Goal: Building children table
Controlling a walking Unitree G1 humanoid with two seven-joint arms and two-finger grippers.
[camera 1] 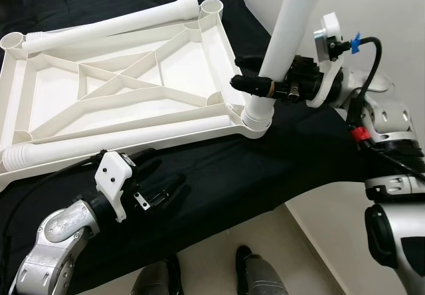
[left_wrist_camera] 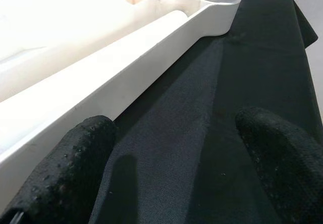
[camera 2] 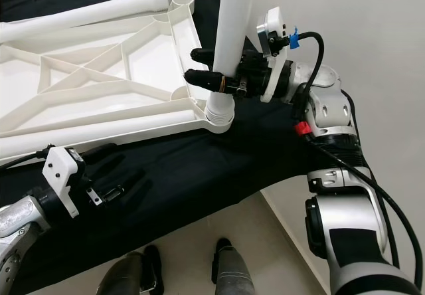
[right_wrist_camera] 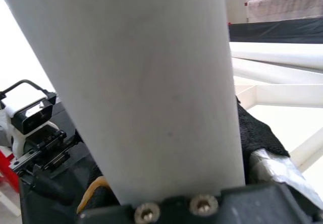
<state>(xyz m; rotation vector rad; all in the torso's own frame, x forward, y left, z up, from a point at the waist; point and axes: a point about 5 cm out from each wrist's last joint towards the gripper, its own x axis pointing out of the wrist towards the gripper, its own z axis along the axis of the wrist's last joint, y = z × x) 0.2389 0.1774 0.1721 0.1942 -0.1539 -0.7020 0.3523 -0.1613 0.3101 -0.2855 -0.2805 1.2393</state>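
Gripping upright leg point(camera 1: 292, 22) in tabletop point(camera 1: 119, 89) corner, right hand point(camera 1: 255, 76), seemingly seated

Surface: I'm looking down at a table covered in a black cloth point(camera 1: 265, 169), the cloth hangs over the near edge and the right corner.
On it: white plastic tabletop point(camera 1: 119, 89) lying upside down, ribs and diagonal braces facing up, round sockets at the corners.
Loose legs: one white leg point(camera 1: 113, 24) lies along the far side of the upturned top, another leg point(camera 1: 106, 142) lies along its near side, both resting in the frame.
Bare cloth: the strip nearest me and the right-hand end.
Floor: pale floor point(camera 1: 279, 255) below the table's near edge, from what I can see.
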